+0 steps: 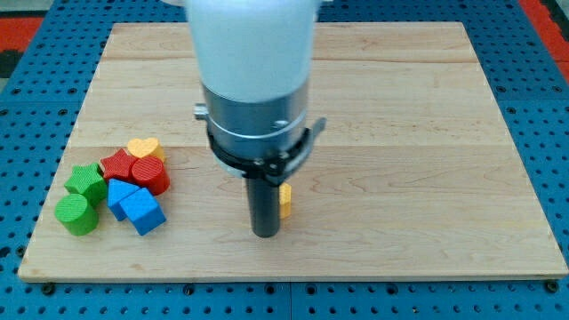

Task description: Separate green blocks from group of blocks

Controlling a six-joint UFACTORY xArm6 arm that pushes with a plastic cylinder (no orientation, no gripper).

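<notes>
- My tip point(265, 233) stands near the board's front edge, touching a yellow block point(285, 201); no pincer fitted.
- Green star block point(86, 180) and green cylinder point(76, 214) adjoin the cluster at the view's left.

The wooden board point(400, 133) lies on the pegboard table point(551, 107). The blocks cluster at the view's lower left — the green star point(86, 180) above the green cylinder point(76, 214), the red cylinder point(149, 174) and blue cube point(142, 212) to their right, the yellow heart point(142, 148) topmost. The tip point(265, 233) stands well apart to the right — the yellow block point(285, 201) just beside it.
</notes>
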